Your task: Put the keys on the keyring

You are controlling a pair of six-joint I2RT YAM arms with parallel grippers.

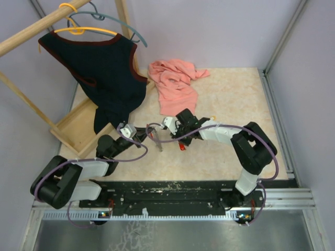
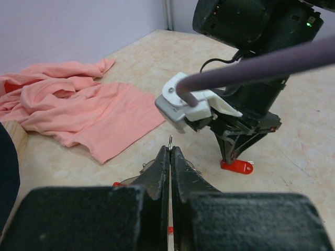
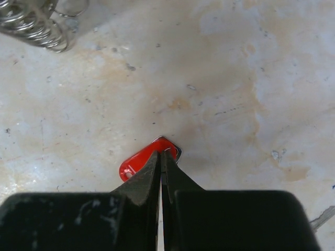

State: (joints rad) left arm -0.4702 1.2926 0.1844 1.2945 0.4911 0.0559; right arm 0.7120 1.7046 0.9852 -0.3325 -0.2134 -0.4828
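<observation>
The red key [image 3: 135,164] lies flat on the table [image 3: 251,78], mid-workspace. The right gripper [image 3: 162,152] stands over it, jaws closed, tips touching its edge; a grip cannot be confirmed. The left gripper [image 2: 170,149], just beside, is clamped on the thin metal wire of the keyring [image 2: 170,140].

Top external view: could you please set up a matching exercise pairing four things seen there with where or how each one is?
Things:
1 pink cloth
2 dark vest
3 red key
4 left hand

Places or states:
A shut on a thin metal piece
B hanging on a hanger
C at the right hand's tips
D crumpled on the table

Pairs: 1-D, 2-B, 3-C, 4-A
</observation>
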